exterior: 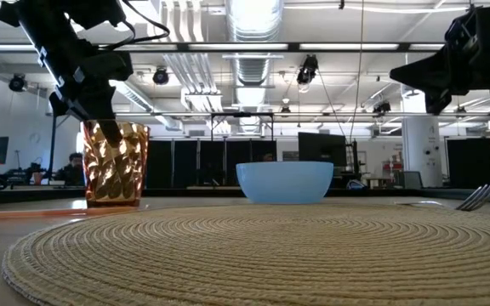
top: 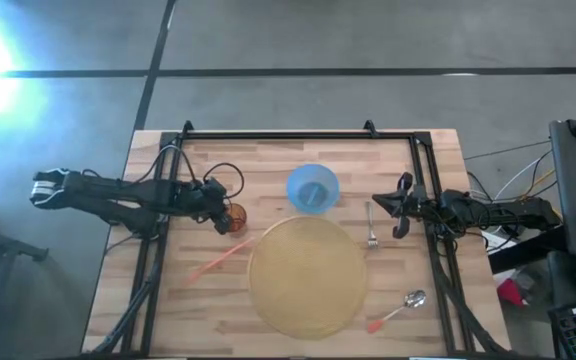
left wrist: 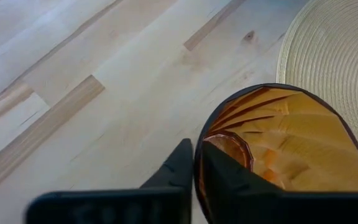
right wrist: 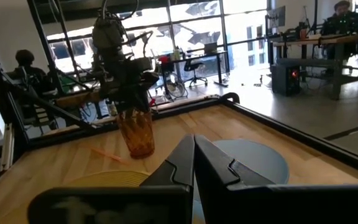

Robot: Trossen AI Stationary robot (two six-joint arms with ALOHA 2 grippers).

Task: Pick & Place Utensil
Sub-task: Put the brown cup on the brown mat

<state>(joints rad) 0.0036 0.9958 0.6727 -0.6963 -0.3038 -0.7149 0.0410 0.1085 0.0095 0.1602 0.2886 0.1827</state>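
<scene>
A woven round placemat [exterior: 253,246] fills the foreground at table height, with an amber faceted cup [exterior: 115,163] and a pale blue bowl [exterior: 285,181] standing behind it; the left gripper [left wrist: 199,163] pinches the cup's rim, one finger inside the glass and one outside, so the claw is closed narrow on the cup wall. The right gripper [right wrist: 194,163] hangs above the table's right side with its fingers pressed together, holding nothing. The utensils lie untouched: a fork [top: 371,227] just off the mat's upper right edge, a spoon [top: 401,309] with an orange handle near the mat's lower right, and an orange stick-like utensil [top: 218,262], too thin to identify, on the bare wood [top: 168,300] left of the mat.

Judging by the grip, the step in hand concerns the cup; done well, it calls for a level carry with the rim pinch kept firm, since a tall glass held by one wall would tend to swing, and a gentle set-down clear of the orange utensil beside it.

The overhead view alone shows all three utensils; the table-height view shows only the fork at far right and part of the orange utensil at left, but confirms the cup's base sits at or very near the tabletop. The left wrist view alone shows the finger inside the cup; the right wrist view shows the cup and left arm from across the table.
</scene>
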